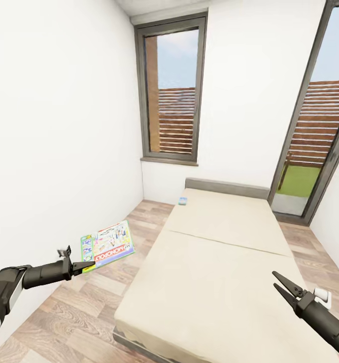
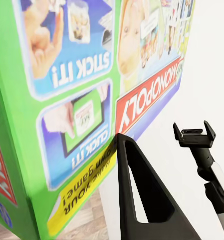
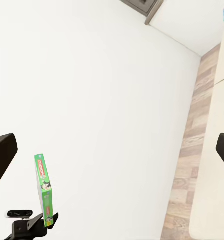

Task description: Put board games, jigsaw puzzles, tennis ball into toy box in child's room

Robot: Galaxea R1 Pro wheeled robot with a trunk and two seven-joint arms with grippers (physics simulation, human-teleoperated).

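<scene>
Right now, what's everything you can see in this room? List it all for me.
Monopoly box: one, green and white with red band, held in the air over the floor by the left wall.
Small blue box: one, on the bed's far corner.
Bed: one, beige mattress, grey frame.
Window: one, dark-framed, far wall.
Glass door: one, dark-framed, at right.
Floor: wood planks.
Left gripper: black, shut on the Monopoly box.
Right gripper: black, open above the bed.
</scene>
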